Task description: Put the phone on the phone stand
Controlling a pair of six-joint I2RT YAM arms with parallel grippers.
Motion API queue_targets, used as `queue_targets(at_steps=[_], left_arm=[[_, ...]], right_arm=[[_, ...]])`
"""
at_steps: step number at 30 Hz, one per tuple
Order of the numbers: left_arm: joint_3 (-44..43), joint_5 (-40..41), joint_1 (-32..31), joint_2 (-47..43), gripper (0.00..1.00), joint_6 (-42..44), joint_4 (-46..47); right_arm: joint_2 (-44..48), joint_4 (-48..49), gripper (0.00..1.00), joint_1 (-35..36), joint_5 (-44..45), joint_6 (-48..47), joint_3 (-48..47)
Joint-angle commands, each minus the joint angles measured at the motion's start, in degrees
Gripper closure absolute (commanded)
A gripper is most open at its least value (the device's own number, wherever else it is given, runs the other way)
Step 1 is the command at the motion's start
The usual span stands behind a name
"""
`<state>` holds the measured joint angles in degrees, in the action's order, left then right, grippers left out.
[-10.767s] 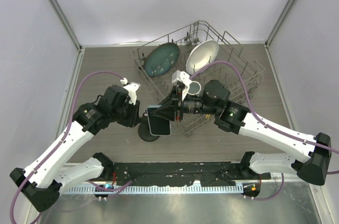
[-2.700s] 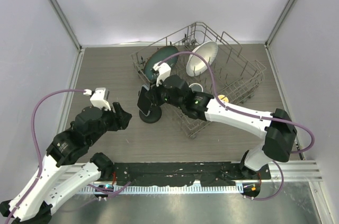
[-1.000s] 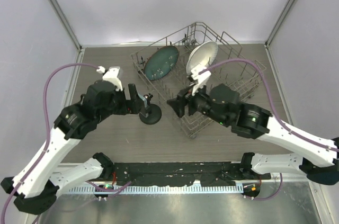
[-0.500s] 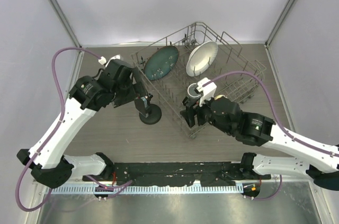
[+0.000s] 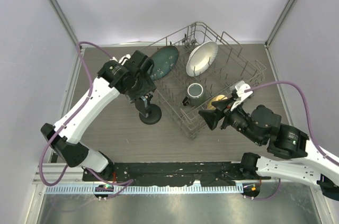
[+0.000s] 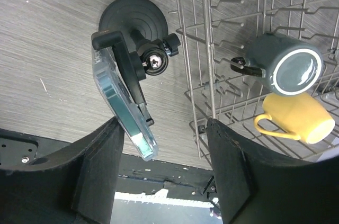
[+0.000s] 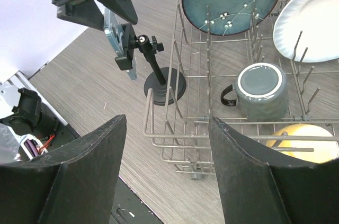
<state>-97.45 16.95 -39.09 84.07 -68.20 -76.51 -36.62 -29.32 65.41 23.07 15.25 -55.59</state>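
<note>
The phone (image 6: 123,112) rests tilted in the cradle of the phone stand (image 6: 134,18), seen edge-on with its teal-tinted edge showing. My left gripper (image 6: 164,168) hovers over it, open. The phone's lower end lies close to the left finger (image 6: 98,173) with a gap between them. From above, the left gripper (image 5: 144,97) covers part of the phone, and the stand's clamp and round base (image 5: 150,116) show. My right gripper (image 7: 167,176) is open and empty, off to the right of the stand (image 7: 165,83) and phone (image 7: 112,34), over the rack's near corner.
A wire dish rack (image 5: 249,70) stands just right of the stand. It holds a teal plate (image 5: 164,61), a white plate (image 5: 201,57), a grey mug (image 5: 195,91) and a yellow mug (image 5: 218,100). Grey walls close in the wooden table.
My left arm has swung farther over the stand and its jaws have opened wider. My right arm has drawn back to the right, away from the stand.
</note>
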Motion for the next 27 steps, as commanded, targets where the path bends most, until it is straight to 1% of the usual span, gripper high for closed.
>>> queue_targets(at_steps=[1,3,4,6,10,12,16,17,18,23,26,27], left_arm=[[-2.7,0.5,0.4,1.6,0.36,-4.3,-11.4],[-2.8,0.3,0.5,2.5,0.4,-5.1,-12.5],[-2.8,-0.2,0.5,3.1,0.44,-5.4,-13.0],[-3.3,-0.2,0.5,4.2,0.46,-6.1,-14.2],[-5.3,0.5,0.4,5.8,0.48,-6.3,-18.4],[-6.0,0.8,0.5,6.2,0.49,-5.3,-18.7],[-4.3,-0.3,0.8,5.9,0.53,-5.0,-18.7],[-3.5,-0.5,0.9,5.9,0.55,-4.5,-18.7],[-3.1,-0.8,0.9,5.8,0.59,-4.4,-18.7],[-2.1,0.5,2.1,3.1,0.66,-4.2,-18.7],[-2.0,1.2,2.8,2.3,0.75,-4.2,-18.7],[-2.1,1.2,2.9,1.7,0.83,-4.2,-18.7]], right_arm=[[3.6,-1.4,0.32,0.0,1.3,0.7,0.3],[4.8,-2.3,0.32,0.0,1.4,0.8,0.7],[6.0,-2.8,0.32,0.0,1.5,0.9,0.9],[7.3,-3.5,0.32,0.0,2.0,1.0,1.2],[10.2,-3.8,0.32,0.0,2.4,1.2,2.1],[11.7,-3.9,0.31,-0.1,2.5,1.2,2.2],[12.5,-4.3,0.31,0.0,2.7,0.8,2.4],[12.5,-4.4,0.32,0.0,2.8,0.6,2.4],[12.5,-4.7,0.31,0.0,2.8,0.7,2.4],[13.1,-5.1,0.31,0.0,2.8,0.7,2.3],[12.9,-5.1,0.32,0.0,3.0,0.7,2.3],[12.7,-5.0,0.32,0.0,3.1,0.7,2.3]])
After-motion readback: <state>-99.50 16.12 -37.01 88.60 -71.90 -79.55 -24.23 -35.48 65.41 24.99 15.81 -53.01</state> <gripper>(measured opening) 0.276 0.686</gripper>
